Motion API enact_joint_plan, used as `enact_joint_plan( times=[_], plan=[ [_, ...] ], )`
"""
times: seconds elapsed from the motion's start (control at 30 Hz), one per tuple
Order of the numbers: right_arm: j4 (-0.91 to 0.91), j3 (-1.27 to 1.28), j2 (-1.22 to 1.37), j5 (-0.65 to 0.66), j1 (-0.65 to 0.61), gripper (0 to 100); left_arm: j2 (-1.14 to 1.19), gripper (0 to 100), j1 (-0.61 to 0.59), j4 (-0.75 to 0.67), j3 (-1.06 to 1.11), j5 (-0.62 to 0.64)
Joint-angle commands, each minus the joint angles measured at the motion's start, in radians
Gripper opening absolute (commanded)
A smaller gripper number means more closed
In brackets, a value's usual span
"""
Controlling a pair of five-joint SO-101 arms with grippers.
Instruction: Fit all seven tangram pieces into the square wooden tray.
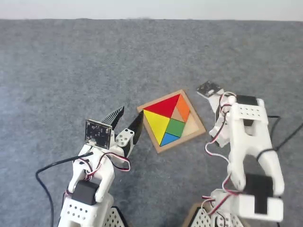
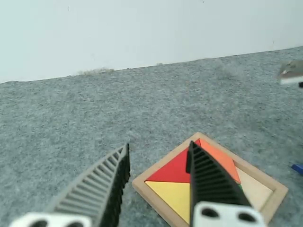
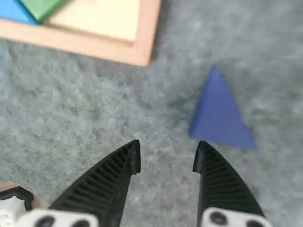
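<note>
From above, the tray (image 1: pixel 160 149) sits cornerwise on the grey surface (image 1: pixel 71 66) between the two arms. It holds a red triangle (image 1: pixel 163 106), a yellow triangle (image 1: pixel 156 124), an orange piece (image 1: pixel 183 106), a green piece (image 1: pixel 176 127) and a small blue piece (image 1: pixel 169 138). A pale gap (image 1: pixel 193 126) lies on the side facing the right arm (image 1: pixel 248 137). The left pincer (image 1: pixel 132 111) hangs spread and empty just beside the tray's near corner.

In the left wrist view, the left pincer (image 2: pixel 159 145) stands wide open over the surface. One finger overlaps the tray (image 2: pixel 163 161) in this view, but it holds nothing.

In the right wrist view, the right pincer (image 3: pixel 168 143) is spread and empty, low over the surface. A loose blue triangle (image 3: pixel 218 111) lies flat just beyond one fingertip, off to the side of the open jaws and near the tray (image 3: pixel 142 47) rim. The gap (image 3: pixel 102 16) is right behind that rim.

The step in hand looks like picking up this last triangle. To do it well, the right pincer should shift sideways until the triangle sits centred between the fingers, then drop low. It should pinch across two flat edges, not a point. The piece then needs lifting clear of the rim and turning to match the gap, and it should go in level so no corner rides up
</note>
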Motion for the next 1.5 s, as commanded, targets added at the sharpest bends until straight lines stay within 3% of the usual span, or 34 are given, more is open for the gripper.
enact_joint_plan(
  times=[0.0, 0.17, 0.63, 1.0, 1.13, 1.27, 1.47],
  plan=[
    [-0.081, -0.058, 0.053, -0.015, 0.035, 19.8, -0.02, 20, 0.0, -0.008, -0.008, -0.009],
    [-0.091, -0.057, 0.064, 0.005, 0.061, 19.8, -0.02, 20, 0.0, -0.008, -0.008, -0.009],
    [0.091, -0.213, 0.07, 0.137, 0.134, 19.8, -0.018, 20, 0.0, -0.006, -0.008, -0.009],
    [0.041, -0.221, 0.071, 0.327, 0.153, 19.9, -0.018, 20, 0.008, 0.028, -0.008, -0.009],
    [-0.048, -0.218, 0.111, 0.338, 0.185, 26.6, -0.018, 20, 0.008, 0.023, -0.008, -0.009],
    [-0.113, -0.221, 0.211, 0.46, 0.179, 28.8, -0.02, 20, 0.008, 0.021, -0.008, -0.009],
    [-0.048, -0.236, 0.311, 0.485, 0.163, 28.8, -0.02, 20, 0.008, 0.021, -0.008, -0.009]
  ],
)
